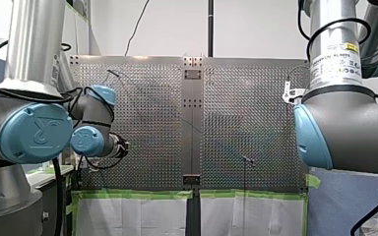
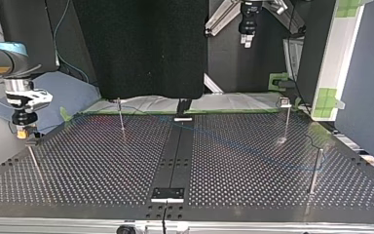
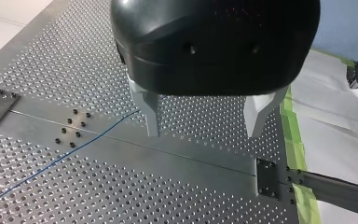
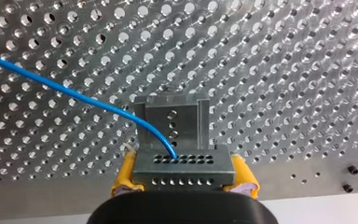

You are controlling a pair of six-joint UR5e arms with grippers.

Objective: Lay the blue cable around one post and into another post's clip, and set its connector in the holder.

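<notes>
Gripping the connector (image 4: 182,164) between its yellow pads (image 4: 123,176), my right hand (image 4: 184,173) holds the drilled metal block just in front of the holder (image 4: 168,114), a small upright bracket above the perforated bench (image 4: 284,70). The blue cable (image 4: 74,95) leaves the connector's upper face and curves away over the holes. In the top view this hand hangs at the far left edge of the bench, over the head of a thin post.

My left hand (image 3: 205,134) hangs back beyond the bench's far edge in the top view, with its metal fingers apart and nothing between them. The cable only passes behind one finger in the wrist view, well away from the hand.

The step in hand looks like the last one, seating the connector. The block is close to the bracket, but whether it touches or sits inside it cannot be told. In the top view the cable shows only as a faint line running across the bench toward a post (image 2: 315,170) at the right. Whether it loops that post or sits in any clip is too faint to read.

The next move seems to call for squaring the block with the bracket's side walls and easing it in. The pads should part only once it is seated, with slack kept so the cable does not tug it out.
</notes>
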